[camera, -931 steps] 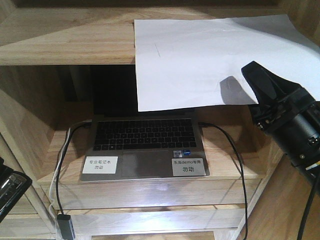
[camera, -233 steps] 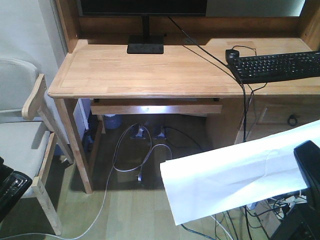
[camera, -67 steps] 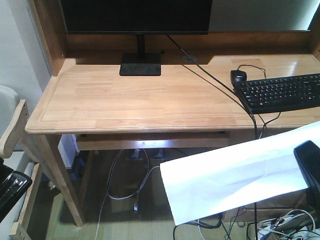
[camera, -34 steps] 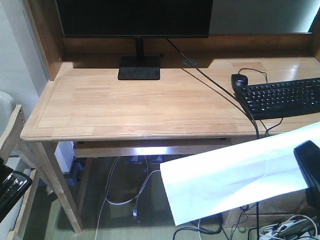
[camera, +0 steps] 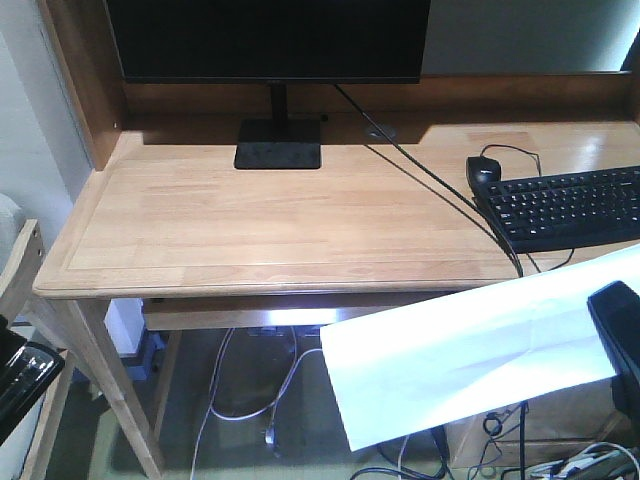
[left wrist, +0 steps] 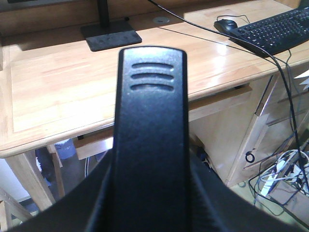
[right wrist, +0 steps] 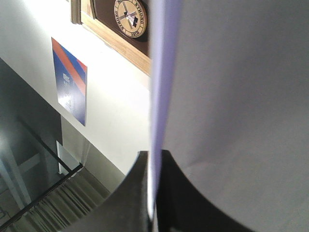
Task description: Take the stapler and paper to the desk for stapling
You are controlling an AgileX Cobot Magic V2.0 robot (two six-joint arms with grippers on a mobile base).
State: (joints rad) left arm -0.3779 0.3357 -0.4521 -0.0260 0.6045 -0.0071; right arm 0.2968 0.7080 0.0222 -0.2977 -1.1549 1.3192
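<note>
Black plastic fills the middle of the left wrist view: one stapler point(left wrist: 152, 121), with three grooves near its tip, held short of the desk point(camera: 250, 220) and not touching it. The left claw point(camera: 25, 375) sits at 8 o'clock in the front view. Its fingers point(left wrist: 99, 203) press against both sides of the stapler, with no gap showing.

One sheet of white paper point(camera: 460, 360) hangs at 4 o'clock in the front view. It is in the air in front of the desk's front edge, off the desktop. The right claw point(right wrist: 154, 193) is closed down to the thickness of the sheet and grips it edge-on.

Storage:
- One drawer point(left wrist: 270, 140) with a ring pull, at 3 o'clock in the left wrist view. It is closed, so its contents cannot be seen.

Items on the desktop, front view:
- One monitor point(camera: 270, 40) at 12 o'clock, on one flat black base point(camera: 278, 157).
- One black keyboard point(camera: 570, 205) at 3 o'clock.
- One black mouse point(camera: 484, 168), just beside the keyboard's left end.

Items off the desk:
- One wooden chair point(camera: 20, 260) at 9 o'clock.
- Several cables point(camera: 240, 400) on the floor under the desk; their number cannot be counted.
</note>
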